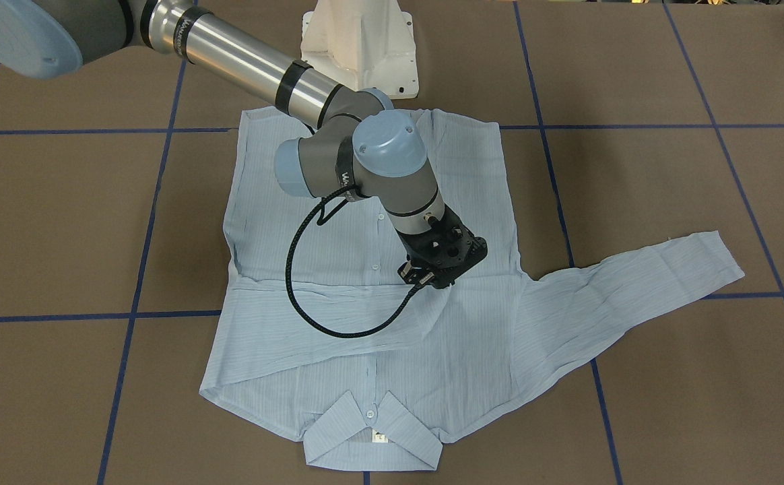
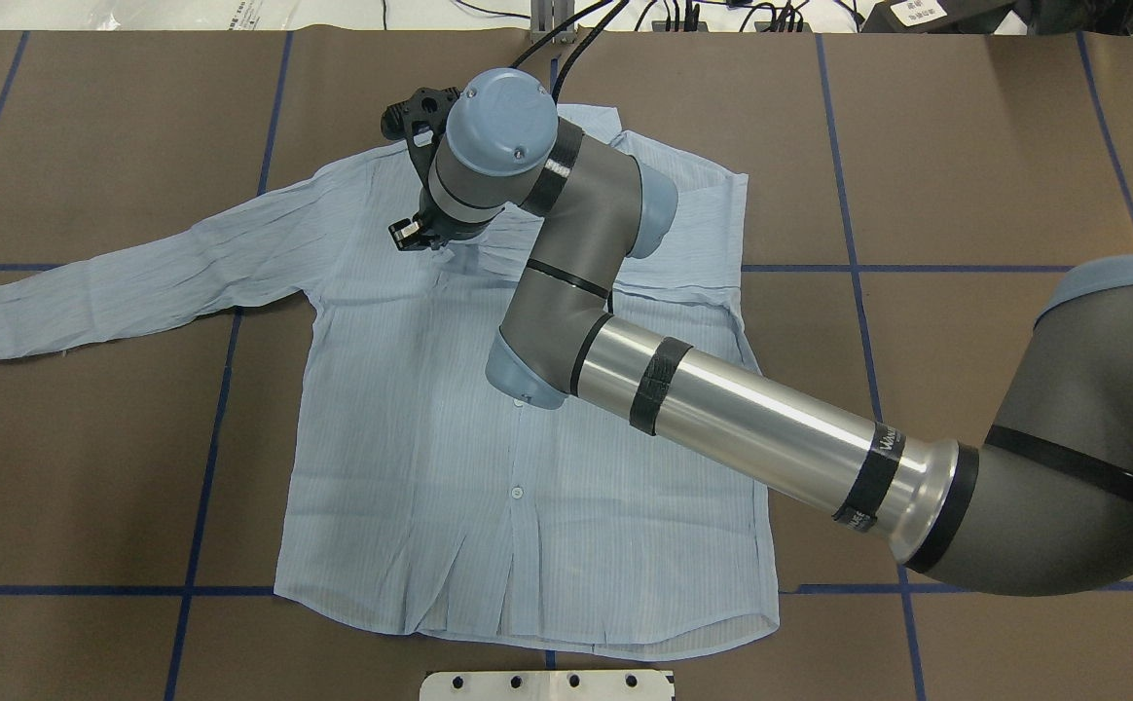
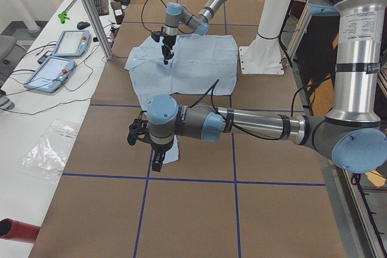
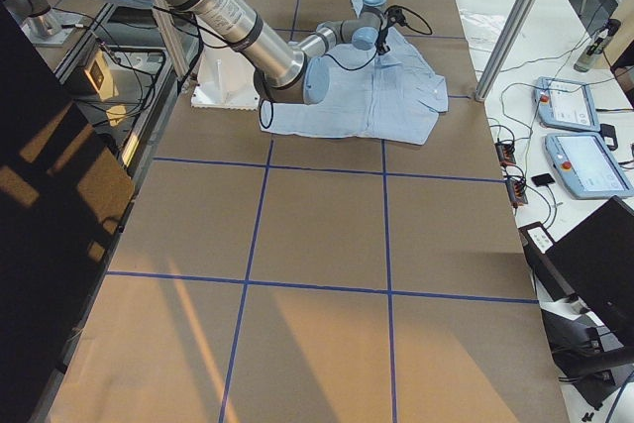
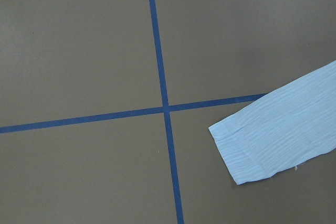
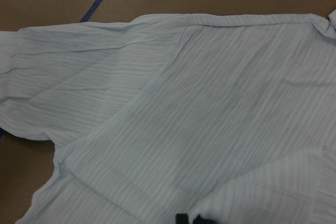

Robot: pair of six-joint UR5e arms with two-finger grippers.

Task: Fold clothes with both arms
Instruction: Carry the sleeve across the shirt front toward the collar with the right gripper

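Sleeve folding in hand: light blue striped button-up shirt [image 2: 411, 438] lies flat, one sleeve [image 1: 358, 303] across chest. Black right gripper [image 1: 426, 276] closed on that sleeve's cuff, black left gripper [image 3: 156, 160] open. Next, likely: grasp outstretched cuff [image 5: 273, 135].

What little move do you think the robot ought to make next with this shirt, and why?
Probably the left gripper should shift over the cuff of the outstretched sleeve and lower to grasp it. The other sleeve already is folded across the chest of the shirt, its cuff still held up by the right gripper, so this one looks left to fold.
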